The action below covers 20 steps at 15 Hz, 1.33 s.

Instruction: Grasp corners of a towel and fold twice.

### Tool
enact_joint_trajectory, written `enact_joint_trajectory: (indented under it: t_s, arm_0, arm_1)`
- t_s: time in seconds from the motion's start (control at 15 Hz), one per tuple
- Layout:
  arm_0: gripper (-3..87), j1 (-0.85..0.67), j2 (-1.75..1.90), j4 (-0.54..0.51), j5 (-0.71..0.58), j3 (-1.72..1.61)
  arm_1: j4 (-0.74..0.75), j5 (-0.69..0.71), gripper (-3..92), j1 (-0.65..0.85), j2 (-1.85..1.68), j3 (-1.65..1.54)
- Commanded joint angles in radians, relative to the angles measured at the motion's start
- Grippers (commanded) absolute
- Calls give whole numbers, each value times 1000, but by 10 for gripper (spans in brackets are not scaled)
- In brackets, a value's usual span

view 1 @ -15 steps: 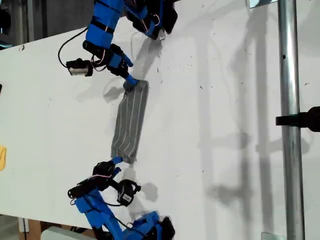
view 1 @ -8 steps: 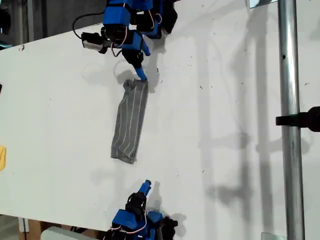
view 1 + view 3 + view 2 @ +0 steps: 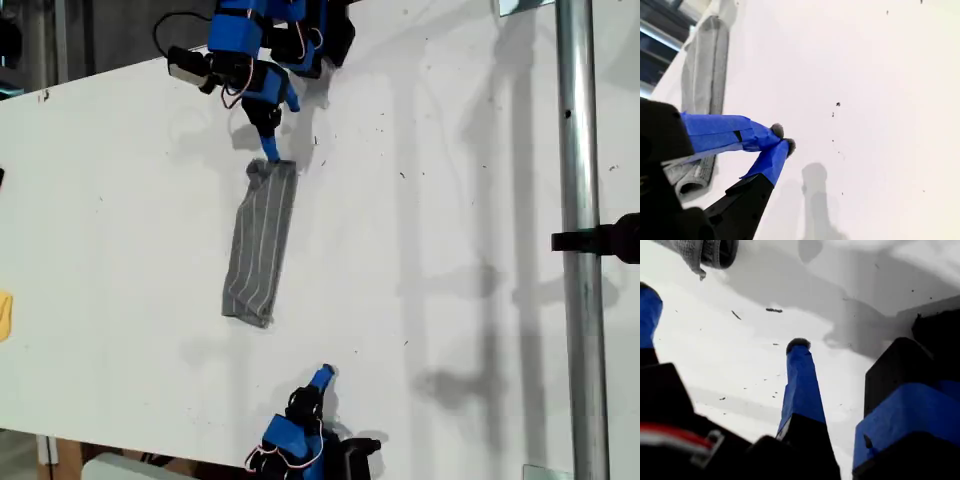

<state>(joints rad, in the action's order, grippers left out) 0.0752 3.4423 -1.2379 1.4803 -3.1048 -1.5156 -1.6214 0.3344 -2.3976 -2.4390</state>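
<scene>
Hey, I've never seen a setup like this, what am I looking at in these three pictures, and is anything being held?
These are two small blue robot arms at a white table. One picture looks down on the whole scene; the other two come from cameras on each arm's gripper. A gray striped towel lies on the table, folded into a narrow strip. My first gripper, at the bottom of the exterior view, is open and away from the towel. My second gripper, at the top, is shut with its tip by the towel's end; no cloth shows between its tips. So nothing seems to be held.
</scene>
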Motion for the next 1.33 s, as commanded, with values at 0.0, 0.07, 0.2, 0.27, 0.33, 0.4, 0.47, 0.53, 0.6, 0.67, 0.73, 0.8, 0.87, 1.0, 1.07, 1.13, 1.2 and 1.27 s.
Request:
enact_joint_trajectory:
  t_s: [0.0,0.07,0.2,0.27,0.33,0.4,0.47,0.53,0.6,0.67,0.73,0.8,0.87,1.0,1.07,1.13,1.2,1.27]
  arm_0:
    - [-17,8,34,-37,8,-17]
    - [-17,8,34,-40,2,-17]
    - [-17,9,34,-46,6,-17]
    - [-18,12,34,-46,6,-17]
    - [-18,18,34,-48,6,-17]
    - [-19,23,34,-48,8,-17]
    - [-19,28,34,-49,6,-17]
    - [-19,31,34,-49,3,-17]
    - [-19,31,34,-49,2,-17]
    - [-19,35,34,-49,2,-17]
    - [-19,40,34,-49,3,-17]
    - [-20,44,34,-51,5,-17]
    - [-21,49,34,-51,5,-17]
    - [-22,51,34,-51,-2,-17]
    - [-21,44,34,-51,-9,-17]
    - [-21,38,34,-51,-18,-17]
    - [-21,32,34,-49,-26,-17]
    - [-21,28,34,-48,-32,-17]
  arm_1:
    - [169,103,481,109,158,26]
    - [250,138,485,138,285,55]
    - [354,163,495,155,554,172]
    - [377,163,502,155,676,249]
    - [400,163,502,144,759,314]
    - [405,163,502,140,808,371]
    - [436,175,488,143,836,400]
    - [469,184,464,144,856,423]
    - [503,195,434,147,877,445]
    - [540,222,309,153,893,462]
    - [569,232,59,163,904,469]
    - [592,270,35,173,908,472]
    - [584,299,26,186,908,474]
    - [502,325,11,160,827,417]
    - [449,314,-2,121,724,350]
    - [370,272,-2,77,621,284]
    - [270,219,-2,25,514,222]
    - [138,149,-2,-40,400,190]
